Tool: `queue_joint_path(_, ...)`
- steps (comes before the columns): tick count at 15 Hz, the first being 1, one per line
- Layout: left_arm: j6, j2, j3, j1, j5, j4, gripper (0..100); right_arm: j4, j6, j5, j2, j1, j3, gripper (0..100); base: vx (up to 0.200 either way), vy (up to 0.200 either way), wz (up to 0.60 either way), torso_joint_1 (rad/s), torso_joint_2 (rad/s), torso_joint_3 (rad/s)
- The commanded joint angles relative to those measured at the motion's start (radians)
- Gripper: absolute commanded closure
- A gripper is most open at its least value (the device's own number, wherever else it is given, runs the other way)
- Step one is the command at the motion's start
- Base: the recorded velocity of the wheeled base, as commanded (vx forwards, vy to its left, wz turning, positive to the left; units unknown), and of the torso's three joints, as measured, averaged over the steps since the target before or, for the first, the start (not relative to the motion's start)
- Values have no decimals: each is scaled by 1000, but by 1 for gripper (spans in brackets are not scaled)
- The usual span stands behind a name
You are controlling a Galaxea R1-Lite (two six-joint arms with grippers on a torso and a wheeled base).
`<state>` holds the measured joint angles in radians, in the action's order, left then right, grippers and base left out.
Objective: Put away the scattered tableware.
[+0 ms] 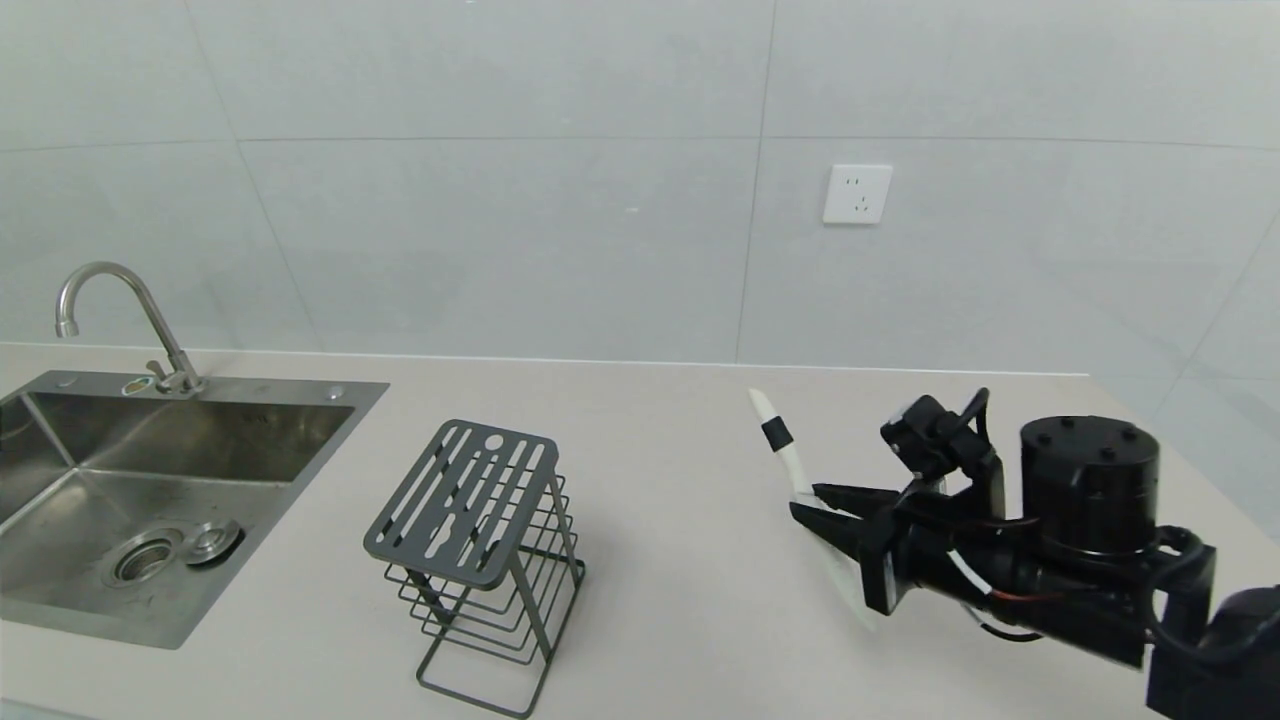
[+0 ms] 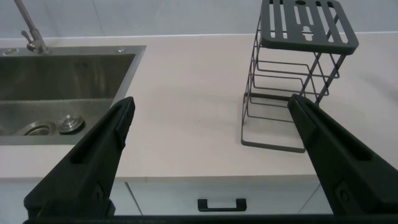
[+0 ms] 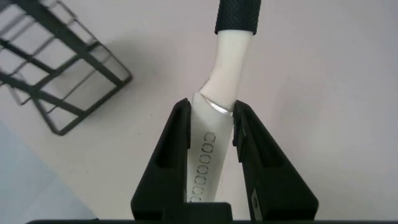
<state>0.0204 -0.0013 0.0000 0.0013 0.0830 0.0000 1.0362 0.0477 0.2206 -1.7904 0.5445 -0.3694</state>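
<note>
A white knife point(image 1: 786, 452) with a black band on its handle is held above the counter at the right. My right gripper point(image 1: 807, 501) is shut on its blade just below the handle, which tilts up and away. Up close, the knife point(image 3: 214, 149) sits clamped in my right gripper point(image 3: 211, 107), the blade showing a row of small rings. A dark slotted knife rack point(image 1: 465, 500) stands mid-counter, well left of the knife. My left gripper point(image 2: 211, 102) hangs open and empty over the counter's front edge, facing the rack point(image 2: 298, 68).
A steel sink point(image 1: 60, 480) with a faucet point(image 1: 110, 300) is set into the counter at the left. A wall outlet point(image 1: 857, 193) sits on the tiled wall behind. Bare counter point(image 1: 680, 520) lies between rack and knife. A drawer handle point(image 2: 222, 204) shows below the counter edge.
</note>
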Motion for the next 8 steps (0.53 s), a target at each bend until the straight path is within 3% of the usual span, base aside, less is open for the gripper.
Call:
queue_joint_path(1,0,1,0,0,0,0,0,15,130,138,95,-90,40,100,0,0,0,0,0,0)
queue_joint_path(6,1,1,0,0,0,0,0,18,396,522,146,-186,15,100,0,0,0,0,0,0)
queue_joint_path(8,1,1,0,0,0,0,0,4,414,580,117,-179,-77,100,0,0,0,0,0,0)
